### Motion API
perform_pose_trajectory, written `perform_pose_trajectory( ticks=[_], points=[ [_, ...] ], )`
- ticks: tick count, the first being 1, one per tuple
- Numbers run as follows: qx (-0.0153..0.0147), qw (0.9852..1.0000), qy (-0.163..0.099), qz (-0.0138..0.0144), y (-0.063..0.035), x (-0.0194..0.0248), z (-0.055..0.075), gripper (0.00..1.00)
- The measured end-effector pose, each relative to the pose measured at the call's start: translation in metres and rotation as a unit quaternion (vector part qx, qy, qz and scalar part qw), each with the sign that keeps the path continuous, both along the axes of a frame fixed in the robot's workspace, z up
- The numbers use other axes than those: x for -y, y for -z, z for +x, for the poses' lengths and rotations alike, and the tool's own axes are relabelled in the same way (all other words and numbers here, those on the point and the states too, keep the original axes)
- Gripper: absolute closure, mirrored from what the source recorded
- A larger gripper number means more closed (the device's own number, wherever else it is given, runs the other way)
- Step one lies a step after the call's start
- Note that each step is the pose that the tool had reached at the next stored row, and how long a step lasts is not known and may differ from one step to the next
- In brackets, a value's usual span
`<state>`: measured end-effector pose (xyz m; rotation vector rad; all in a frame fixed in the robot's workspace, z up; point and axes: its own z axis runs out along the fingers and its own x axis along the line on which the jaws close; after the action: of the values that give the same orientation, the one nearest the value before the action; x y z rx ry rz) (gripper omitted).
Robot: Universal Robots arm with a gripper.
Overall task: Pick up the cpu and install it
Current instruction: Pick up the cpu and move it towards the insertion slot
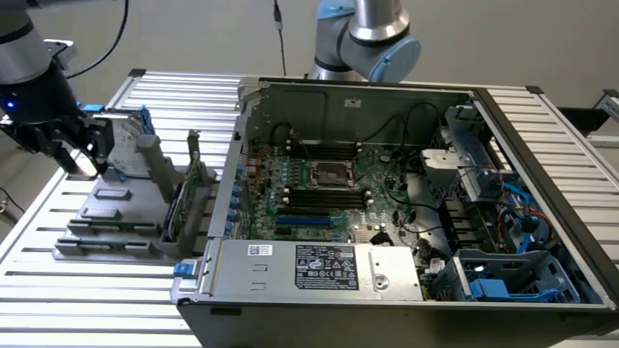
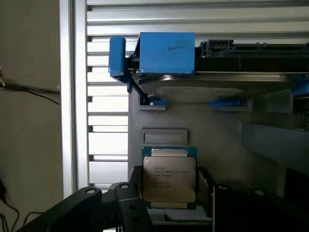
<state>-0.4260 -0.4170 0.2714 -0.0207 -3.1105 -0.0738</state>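
- We take this for a robotics lab or assembly test bench.
- We see an industrial robot arm (image 1: 372, 36) at a slatted aluminium table (image 1: 87, 290).
- An open computer case (image 1: 349, 94) stands there, its motherboard (image 1: 329, 192) bared.
- A grey fixture (image 1: 106, 217) presents loose parts, the cpu (image 2: 169, 179) now lifted off it.

Open computer case (image 1: 367, 109), grey parts holder (image 1: 145, 192), blue-bracketed hard drive (image 2: 212, 84)

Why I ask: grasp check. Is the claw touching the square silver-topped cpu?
Yes. In the wrist view the claw flanks the square silver-topped cpu, with its fingers against both sides.
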Motion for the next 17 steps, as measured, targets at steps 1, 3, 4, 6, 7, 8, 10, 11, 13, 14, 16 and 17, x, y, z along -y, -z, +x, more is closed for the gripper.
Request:
perform_pose_trajectory(
  ticks=[1,3,4,6,7,8,10,11,13,14,16,17],
  points=[
    [0.0000,1.0000,0.000,0.0000,-0.0045,-0.0001,0.002,0.45],
    [-0.0001,1.0000,0.000,0.0000,-0.0136,-0.0003,0.006,0.45],
    [0.0001,1.0000,0.000,0.0001,-0.0179,-0.0004,0.009,0.45],
    [0.0000,1.0000,0.000,0.0000,-0.0269,-0.0005,0.016,0.45],
    [0.0000,1.0000,0.000,0.0001,-0.0318,-0.0005,0.020,0.45],
    [0.0000,1.0000,0.000,0.0000,-0.0364,-0.0006,0.024,0.45],
    [0.0000,1.0000,0.000,0.0000,-0.0455,-0.0008,0.033,0.45],
    [0.0000,1.0000,0.000,0.0001,-0.0499,-0.0008,0.037,0.45],
    [-0.0001,1.0000,0.000,0.0000,-0.0590,-0.0010,0.046,0.45],
    [0.0000,1.0000,0.000,0.0000,-0.0635,-0.0011,0.050,0.45],
    [-0.0001,1.0000,0.000,0.0000,-0.0729,-0.0014,0.060,0.45],
    [0.0000,1.0000,0.000,0.0000,-0.0773,-0.0016,0.064,0.45]
  ],
)
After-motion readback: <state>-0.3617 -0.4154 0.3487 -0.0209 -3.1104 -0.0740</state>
